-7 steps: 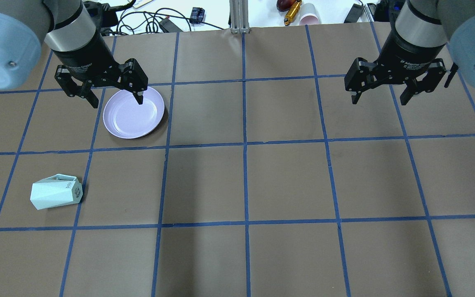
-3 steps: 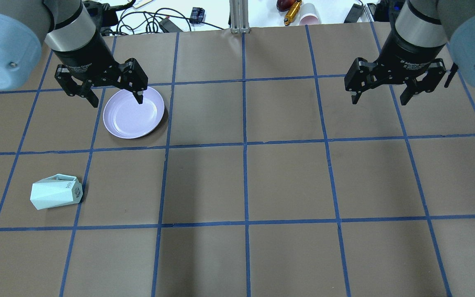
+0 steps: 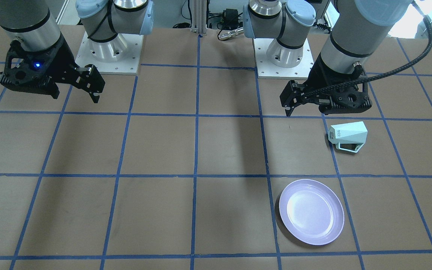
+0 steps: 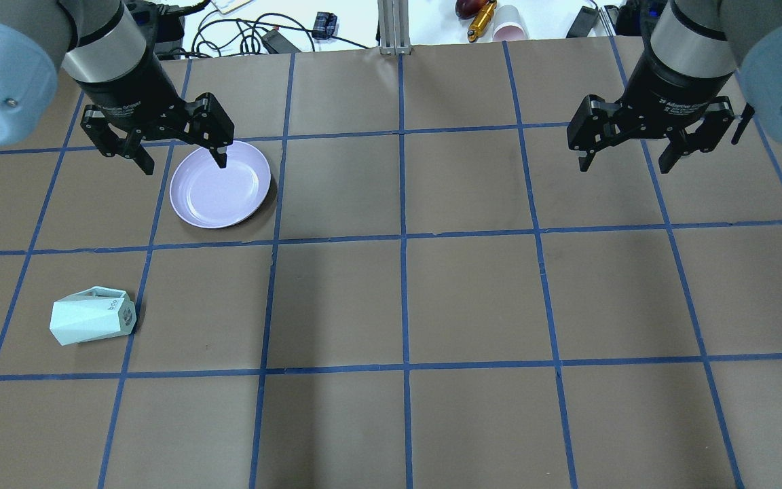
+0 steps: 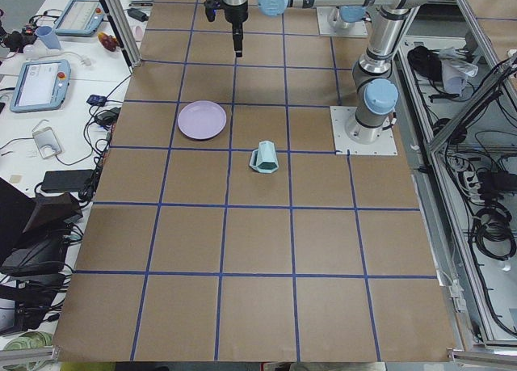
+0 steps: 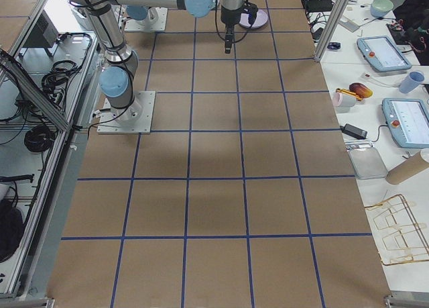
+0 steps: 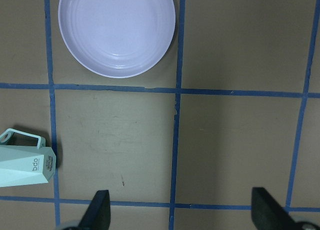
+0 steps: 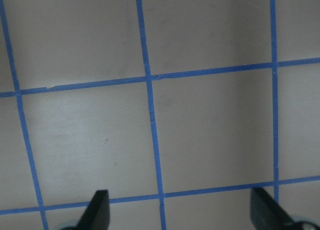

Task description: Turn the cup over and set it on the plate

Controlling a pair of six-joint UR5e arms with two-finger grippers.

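cup [image 4: 92, 321] lies on its side on the table [image 4: 472, 299], in the robot's left half and nearer the robot than the plate. its printed base faces the table's middle, its wide mouth faces outward to the robot's left, and its handle juts toward the far, operators' side. so nothing of the flip is done yet, and the job is to stand it up rather than merely carry it.

plate [image 4: 220, 185] sits flat one grid square farther out, well apart from the cup, with nothing on it.

left gripper [image 4: 185, 165] hangs raised above this corner of the table, fingers spread wide and holding nothing. its wrist camera takes in both plate and cup, the cup off toward one finger's side. that wide spread suits a faceted body which looks broad at the mouth end, and this arm is the one on the cup's side, so it is the likely one to reach. a grasp across the flat facets, clear of the handle, seems safest — the angled faces could let the cup twist in a skewed pinch.

right gripper [image 4: 625, 166] hangs over the table's other half, equally wide open and empty, well clear of everything.
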